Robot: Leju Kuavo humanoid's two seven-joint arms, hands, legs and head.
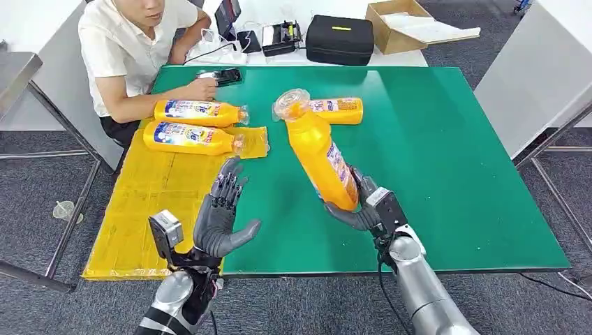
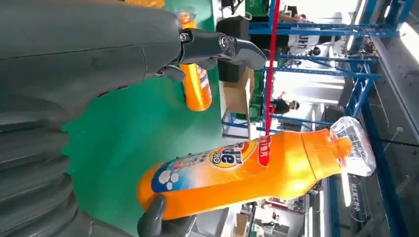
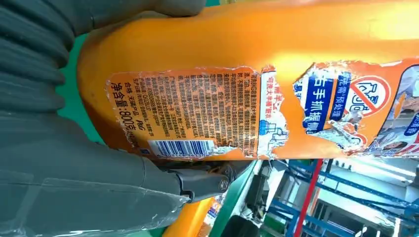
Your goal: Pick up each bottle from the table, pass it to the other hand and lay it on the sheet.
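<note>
My right hand (image 1: 359, 206) grips the base of an orange bottle (image 1: 315, 148) with a clear cap, lifted off the green table (image 1: 447, 153) and leaning toward my left. The same bottle (image 2: 247, 170) crosses the left wrist view, and its torn label (image 3: 197, 116) is close up in the right wrist view. My left hand (image 1: 222, 209) is raised with fingers spread, empty, a short gap left of the bottle. Two orange bottles (image 1: 199, 112) (image 1: 192, 137) lie on the yellow sheet (image 1: 150, 202). Another orange bottle (image 1: 338, 109) lies on the table behind the held one.
A person in a white shirt (image 1: 129, 52) sits at the table's far left corner, one hand by a phone (image 1: 222, 75). A black case (image 1: 340, 40), a cardboard box (image 1: 398, 24) and small devices stand on the white table behind.
</note>
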